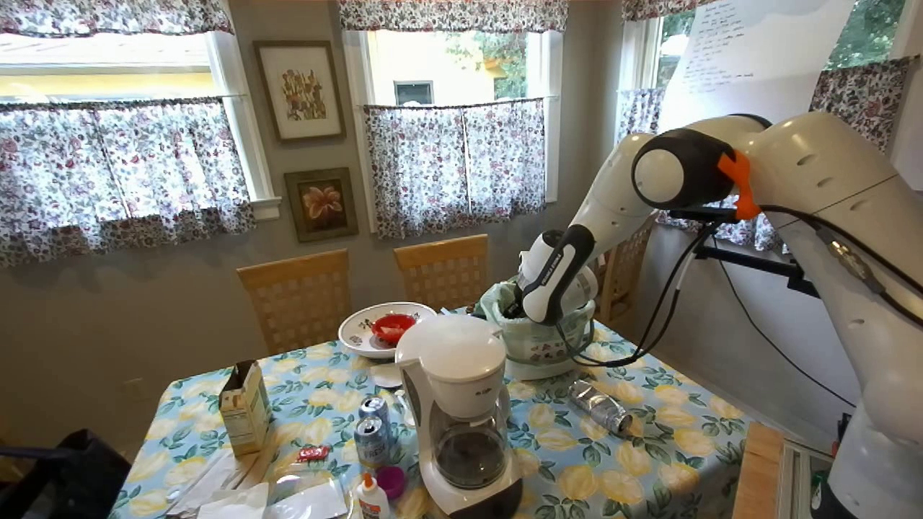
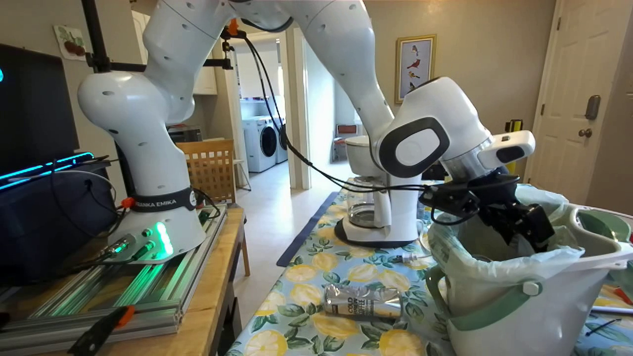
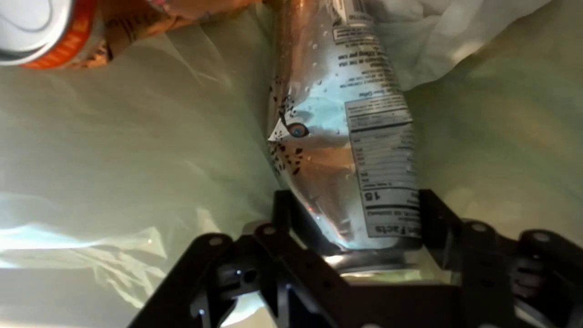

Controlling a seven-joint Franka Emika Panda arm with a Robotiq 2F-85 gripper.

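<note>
In the wrist view my gripper [image 3: 351, 196] has its two fingers on either side of a crumpled silver can [image 3: 337, 105], near the can's end, but they have not yet closed on it. Around it is a pale green plastic bag [image 3: 182, 136]. Another can [image 3: 41, 32] with an orange rim lies at the top left, beside brown wrapping. In an exterior view the gripper [image 2: 524, 230] reaches down into the bag-lined white bin [image 2: 534, 316] with a green handle; its fingertips and the can between them are hidden there. The bin's bag [image 1: 541, 339] also hides the gripper in an exterior view.
Another silver can lies on the table beside the bin, in both exterior views [image 1: 600, 408] [image 2: 363, 301]. A white coffee maker [image 1: 458, 353] stands close by. A bowl [image 1: 353, 333], soda cans [image 1: 371, 440], a carton [image 1: 245, 414] and glue [image 1: 371, 497] are further along. Cables hang from the arm.
</note>
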